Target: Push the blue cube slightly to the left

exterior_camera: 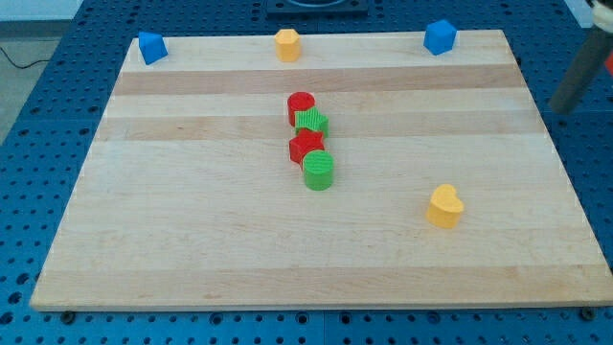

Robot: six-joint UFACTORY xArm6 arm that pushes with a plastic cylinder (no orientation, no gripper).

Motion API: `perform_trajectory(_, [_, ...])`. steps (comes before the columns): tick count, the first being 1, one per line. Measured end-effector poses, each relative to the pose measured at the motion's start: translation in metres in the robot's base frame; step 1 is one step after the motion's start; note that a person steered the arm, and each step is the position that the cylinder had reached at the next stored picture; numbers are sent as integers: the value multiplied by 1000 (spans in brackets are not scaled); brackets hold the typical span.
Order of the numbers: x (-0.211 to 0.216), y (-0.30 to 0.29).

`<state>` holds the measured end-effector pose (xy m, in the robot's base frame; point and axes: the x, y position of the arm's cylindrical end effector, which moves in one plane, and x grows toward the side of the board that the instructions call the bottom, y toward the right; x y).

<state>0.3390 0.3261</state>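
The blue cube (440, 36) sits at the top edge of the wooden board (192, 211), towards the view's right. A second blue block (151, 46) sits at the board's top left corner. My rod shows blurred at the view's right edge, off the board. My tip (560, 108) is to the right of the blue cube and lower in the view, well apart from it and touching no block.
An orange block (287, 44) sits at the top edge near the middle. A red cylinder (301, 105), green star (311, 122), red star (306, 146) and green cylinder (319, 170) cluster in the centre. A yellow heart (444, 206) lies at the lower right.
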Motion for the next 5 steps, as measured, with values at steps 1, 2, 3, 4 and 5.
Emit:
perform_trajectory(1, [-51,-1])
perform_trajectory(2, [-98,-21])
perform_trajectory(3, [-127,-56])
perform_trajectory(4, [-131,-108])
perform_trajectory(5, [-130,-154])
